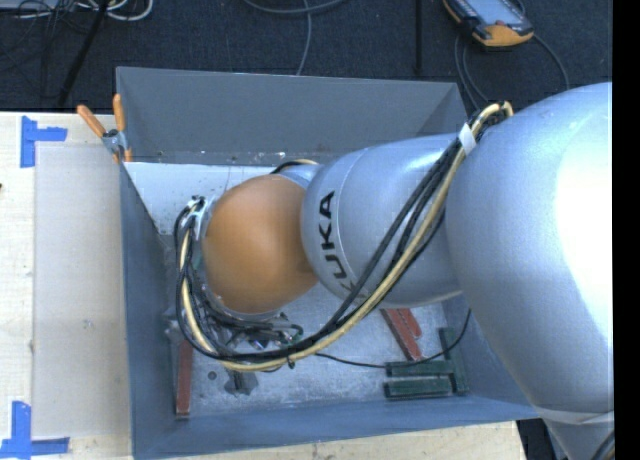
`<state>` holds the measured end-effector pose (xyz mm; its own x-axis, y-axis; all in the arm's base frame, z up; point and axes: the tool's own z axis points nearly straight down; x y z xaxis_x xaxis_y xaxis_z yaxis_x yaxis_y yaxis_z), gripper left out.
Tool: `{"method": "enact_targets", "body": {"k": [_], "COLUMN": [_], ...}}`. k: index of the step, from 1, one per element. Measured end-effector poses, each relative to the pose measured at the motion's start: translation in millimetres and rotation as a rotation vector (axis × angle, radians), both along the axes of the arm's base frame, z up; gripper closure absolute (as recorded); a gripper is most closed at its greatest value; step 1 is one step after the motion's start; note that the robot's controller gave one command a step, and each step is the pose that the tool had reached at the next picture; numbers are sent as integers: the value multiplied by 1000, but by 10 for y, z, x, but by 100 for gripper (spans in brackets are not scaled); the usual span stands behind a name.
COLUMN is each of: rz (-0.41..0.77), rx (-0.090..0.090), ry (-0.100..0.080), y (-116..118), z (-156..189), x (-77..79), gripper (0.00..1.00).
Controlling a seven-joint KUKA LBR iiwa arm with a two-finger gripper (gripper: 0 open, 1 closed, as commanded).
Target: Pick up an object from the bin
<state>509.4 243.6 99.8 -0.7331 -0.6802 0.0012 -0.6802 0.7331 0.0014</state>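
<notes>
1. The arm reaches in from the right and hides most of the bin. Its round orange cover sits above the left half of the floor.
2. The pincer hangs under that cover, low in the front-left part of the bin, with looping cables around it. I cannot tell whether it is open or closed.
3. The nearest thing is a long reddish-brown strip. It lies along the foot of the left wall, just beside the pincer and to its left.
4. A red flat piece lies on the right part of the floor, its far end under the arm. A dark green block lies just in front of it, near the front wall.
5. Bare floor runs along the front wall between the pincer and the green block. On the left, the cables come close to the wall and leave little room.
</notes>
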Motion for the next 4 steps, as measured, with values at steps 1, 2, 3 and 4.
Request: {"method": "enact_targets", "body": {"k": [1,2,3,4], "rz": [180,436,436,435], "rx": [0,4,4,3], "ry": [-3,-12,-12,-9], "y": [23,34,34,32], "z": [-234,-278,-279,-249], "x": [131,21,22,16], "gripper": [0,100,100,100]}}
